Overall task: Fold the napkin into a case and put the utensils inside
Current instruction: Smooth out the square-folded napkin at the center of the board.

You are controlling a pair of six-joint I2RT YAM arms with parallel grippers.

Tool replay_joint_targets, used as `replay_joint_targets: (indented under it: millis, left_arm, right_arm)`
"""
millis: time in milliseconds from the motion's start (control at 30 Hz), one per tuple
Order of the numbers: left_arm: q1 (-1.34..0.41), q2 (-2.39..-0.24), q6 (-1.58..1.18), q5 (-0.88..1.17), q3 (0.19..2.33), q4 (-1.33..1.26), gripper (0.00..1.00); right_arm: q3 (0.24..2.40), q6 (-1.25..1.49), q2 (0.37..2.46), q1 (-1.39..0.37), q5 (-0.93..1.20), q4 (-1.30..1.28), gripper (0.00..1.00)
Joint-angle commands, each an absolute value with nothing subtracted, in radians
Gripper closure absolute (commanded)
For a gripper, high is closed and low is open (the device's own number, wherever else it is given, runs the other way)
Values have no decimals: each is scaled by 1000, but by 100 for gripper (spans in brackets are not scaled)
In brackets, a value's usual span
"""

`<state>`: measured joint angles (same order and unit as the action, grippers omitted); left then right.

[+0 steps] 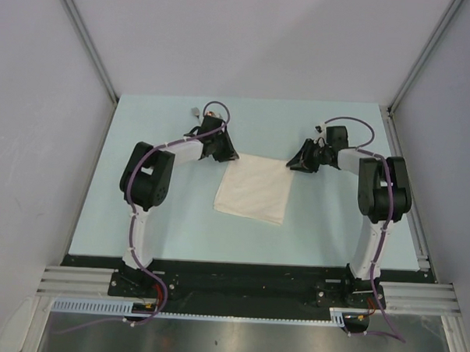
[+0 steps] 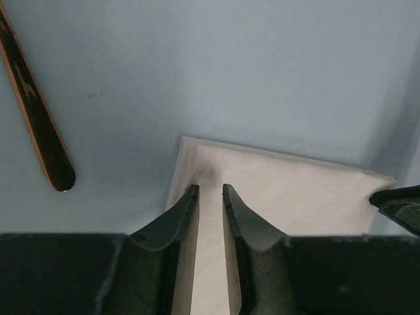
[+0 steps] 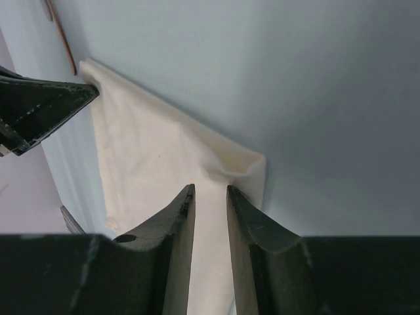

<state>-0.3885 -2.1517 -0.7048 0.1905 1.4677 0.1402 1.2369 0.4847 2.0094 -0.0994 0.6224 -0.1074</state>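
Top view: bright, even, diffuse light from overhead. The table [image 1: 319, 219] reads pale blue-green with no hot spots, and there is only a faint, soft shadow beside the left arm [image 1: 145, 176]. The metal sheet [image 1: 235, 344] at the bottom edge gives a dull, smeared sheen. Focus is sharp throughout; the frame posts [image 1: 88, 45] splay toward the corners. Left wrist view: the left gripper [image 2: 210, 189] sits close to the lens, dark and soft-edged. The napkin [image 2: 289, 190] is nearly washed out, with little weave showing, and the glossy utensil handle [image 2: 33, 111] carries mottled reflections. Right wrist view: the right gripper [image 3: 210, 189] is likewise dark and blurred; the table shades darker rightward, with a lilac cast at lower left.
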Motion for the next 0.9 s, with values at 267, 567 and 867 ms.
replay_joint_targets:
  millis: [267,567,867]
  left_arm:
    - [-371,-2172,-695,153,1502,239,76]
    - [-387,-2027,-670,179,1517,302,72]
    - [-518,-1636,-673,267,1274,244,62]
  right_arm:
    - [1407,433,2077,-49,578,-181,71]
    - [1243,465,1824,-81,474,-333,48]
    - [705,592,1384,-192,431,-243,26]
